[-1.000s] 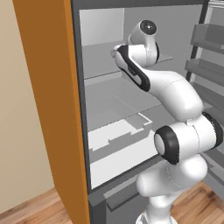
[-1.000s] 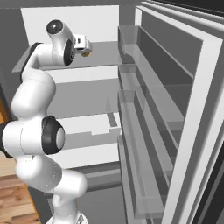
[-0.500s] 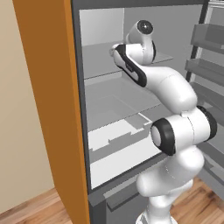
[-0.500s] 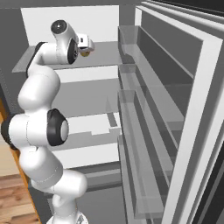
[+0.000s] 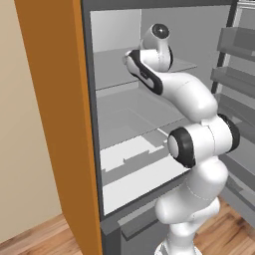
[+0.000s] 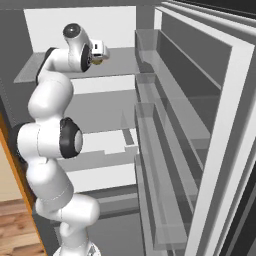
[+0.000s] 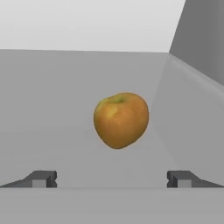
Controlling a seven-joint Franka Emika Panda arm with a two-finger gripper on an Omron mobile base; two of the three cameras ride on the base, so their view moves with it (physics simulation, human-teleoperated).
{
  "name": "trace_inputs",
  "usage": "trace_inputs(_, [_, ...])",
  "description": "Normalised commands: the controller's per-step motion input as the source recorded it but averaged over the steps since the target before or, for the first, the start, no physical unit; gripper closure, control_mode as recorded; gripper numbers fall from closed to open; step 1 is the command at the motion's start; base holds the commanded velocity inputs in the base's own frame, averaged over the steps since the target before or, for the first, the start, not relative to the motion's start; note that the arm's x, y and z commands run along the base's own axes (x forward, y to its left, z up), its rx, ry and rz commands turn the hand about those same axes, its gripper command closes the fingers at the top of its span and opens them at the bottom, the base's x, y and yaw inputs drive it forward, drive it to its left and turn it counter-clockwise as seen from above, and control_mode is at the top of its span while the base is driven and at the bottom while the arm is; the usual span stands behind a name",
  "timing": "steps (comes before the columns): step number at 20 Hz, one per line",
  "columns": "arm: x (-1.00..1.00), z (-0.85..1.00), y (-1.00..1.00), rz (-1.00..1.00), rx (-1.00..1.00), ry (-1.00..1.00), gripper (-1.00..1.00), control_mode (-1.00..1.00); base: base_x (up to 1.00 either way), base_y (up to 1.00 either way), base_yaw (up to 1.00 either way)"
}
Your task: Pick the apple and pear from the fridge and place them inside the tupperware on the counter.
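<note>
The tall dark-grey fridge with a pale grey-white interior (image 5: 124,119) stood with its door swung open to the right, the door bins (image 6: 165,125) of clear grey plastic lining the inner face of that door in the right base view. An orange wooden cabinet side panel (image 5: 55,124) flanked the fridge on the left. The white jointed arm (image 5: 199,144) reached up from the lower part of the scene into the upper compartment, its wrist level with the upper glass shelf (image 5: 112,74). The tool (image 7: 112,178) was open, its two dark finger tips (image 7: 41,178) set well apart at the near edge of the hand view with nothing between them. Directly ahead of the tool, centred between the two tips and apart from both, lay the small rounded yellow-orange apple with smooth skin (image 7: 121,119), resting on the pale shelf surface near the right inner wall of the fridge. In the right base view a small patch of the same yellow-orange fruit (image 6: 98,61) showed just beyond the end of the hand, on the upper shelf. Wooden floor (image 5: 30,239) was visible at the lower left.
</note>
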Motion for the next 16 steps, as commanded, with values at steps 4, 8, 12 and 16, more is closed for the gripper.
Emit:
trace_inputs(4, [0.3, -0.1, 0.03, 0.0, 0.0, 0.07, -1.0, -1.0, 0.0, 0.0, 0.0])
trace_inputs(8, [0.33, -0.06, 0.02, 0.0, 0.0, 0.06, -1.0, -1.0, 0.0, 0.0, 0.0])
trace_inputs(12, [0.33, -0.04, 0.01, 0.0, 0.0, 0.04, -1.0, -1.0, 0.0, 0.0, 0.0])
trace_inputs(16, [0.32, -0.03, 0.02, 0.0, 0.0, 0.01, -1.0, -1.0, 0.0, 0.0, 0.0])
